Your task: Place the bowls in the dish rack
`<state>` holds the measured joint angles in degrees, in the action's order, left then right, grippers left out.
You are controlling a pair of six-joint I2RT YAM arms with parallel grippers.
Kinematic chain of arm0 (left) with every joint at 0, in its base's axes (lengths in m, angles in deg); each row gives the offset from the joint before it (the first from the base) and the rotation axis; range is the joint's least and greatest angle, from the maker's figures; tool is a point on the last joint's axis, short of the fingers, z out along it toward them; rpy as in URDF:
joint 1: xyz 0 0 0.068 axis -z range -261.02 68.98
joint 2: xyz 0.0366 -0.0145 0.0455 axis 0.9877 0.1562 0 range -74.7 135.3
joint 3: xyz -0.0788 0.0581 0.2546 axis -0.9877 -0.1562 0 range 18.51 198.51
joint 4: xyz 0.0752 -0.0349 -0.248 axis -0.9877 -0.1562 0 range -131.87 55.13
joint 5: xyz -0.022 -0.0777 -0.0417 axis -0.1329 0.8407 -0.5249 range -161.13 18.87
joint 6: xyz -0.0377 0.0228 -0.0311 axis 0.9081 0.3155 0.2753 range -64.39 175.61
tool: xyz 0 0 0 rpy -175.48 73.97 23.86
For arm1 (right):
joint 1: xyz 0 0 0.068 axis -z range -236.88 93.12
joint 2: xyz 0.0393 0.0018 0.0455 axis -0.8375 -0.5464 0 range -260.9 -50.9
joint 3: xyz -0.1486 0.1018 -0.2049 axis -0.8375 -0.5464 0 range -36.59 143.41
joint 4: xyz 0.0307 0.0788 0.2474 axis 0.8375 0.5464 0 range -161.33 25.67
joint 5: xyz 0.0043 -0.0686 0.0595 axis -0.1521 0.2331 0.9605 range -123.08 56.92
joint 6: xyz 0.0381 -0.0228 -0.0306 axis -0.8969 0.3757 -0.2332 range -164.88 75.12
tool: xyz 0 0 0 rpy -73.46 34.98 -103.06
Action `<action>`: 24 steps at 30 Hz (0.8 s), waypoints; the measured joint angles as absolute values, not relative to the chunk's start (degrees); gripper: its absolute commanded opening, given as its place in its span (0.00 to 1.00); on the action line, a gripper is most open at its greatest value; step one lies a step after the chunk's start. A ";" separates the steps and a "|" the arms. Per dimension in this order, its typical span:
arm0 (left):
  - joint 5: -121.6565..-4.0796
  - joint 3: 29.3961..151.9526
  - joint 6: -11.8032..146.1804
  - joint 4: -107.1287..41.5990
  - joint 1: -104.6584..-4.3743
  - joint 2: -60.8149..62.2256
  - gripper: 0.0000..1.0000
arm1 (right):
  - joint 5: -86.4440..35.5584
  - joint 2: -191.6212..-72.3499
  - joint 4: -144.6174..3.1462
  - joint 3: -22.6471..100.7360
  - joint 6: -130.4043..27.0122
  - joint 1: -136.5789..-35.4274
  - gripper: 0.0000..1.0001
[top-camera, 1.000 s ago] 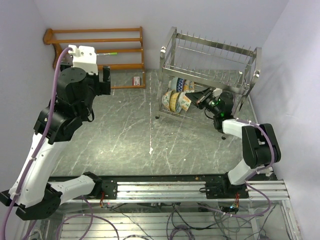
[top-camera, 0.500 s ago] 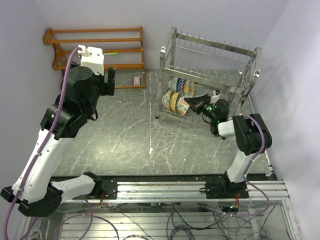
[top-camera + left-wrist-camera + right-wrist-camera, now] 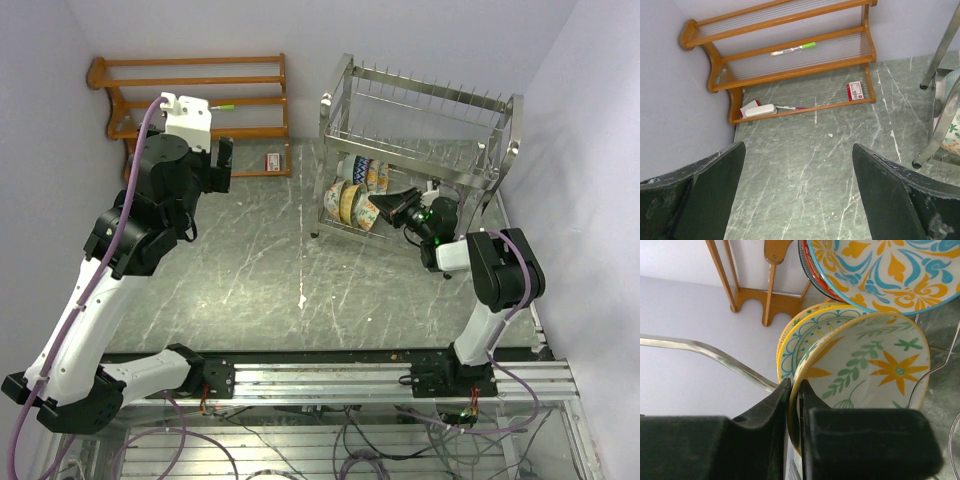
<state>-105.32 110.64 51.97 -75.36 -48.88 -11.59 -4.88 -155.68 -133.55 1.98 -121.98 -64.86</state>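
The dish rack [image 3: 420, 130] stands at the back right, with several bowls [image 3: 350, 200] on edge in its lower tier. My right gripper [image 3: 392, 207] reaches into that tier from the right. In the right wrist view it [image 3: 794, 390] is shut on the rim of a cream bowl with orange flowers and green leaves [image 3: 875, 360]. A yellow-teal bowl [image 3: 800, 340] stands just behind that one, and a blue-orange bowl [image 3: 890, 270] sits above. My left gripper [image 3: 222, 160] hangs open over the table's left side, holding nothing [image 3: 800, 165].
A brown wooden shelf [image 3: 200, 85] stands against the back wall on the left. It holds a green-capped marker [image 3: 792, 48], and a small red-white box [image 3: 855, 91] lies at its foot. The rack's leg [image 3: 940, 130] shows at the right edge of the left wrist view.
My left arm has swung a little to the right. My right arm has folded its elbow in, and its gripper has stayed shut on the bowl at the rack's lower tier.
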 measured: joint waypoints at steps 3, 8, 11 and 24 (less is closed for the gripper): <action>-105.26 110.47 51.95 -75.36 -48.88 -11.59 0.99 | -5.64 -154.58 -130.46 2.50 -120.21 -64.86 0.23; -105.02 110.27 51.93 -75.34 -48.88 -11.81 0.99 | -7.22 -153.10 -125.22 2.85 -117.35 -64.84 0.50; -104.91 110.03 51.90 -75.34 -48.88 -12.14 0.99 | -7.22 -153.16 -122.27 3.59 -116.19 -64.84 0.53; -104.08 109.92 51.93 -75.34 -48.88 -12.57 0.99 | -8.66 -149.64 -114.55 4.91 -113.02 -64.84 0.71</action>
<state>-104.08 109.92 51.93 -75.34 -48.88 -12.57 -8.66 -149.64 -114.55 4.91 -113.02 -64.84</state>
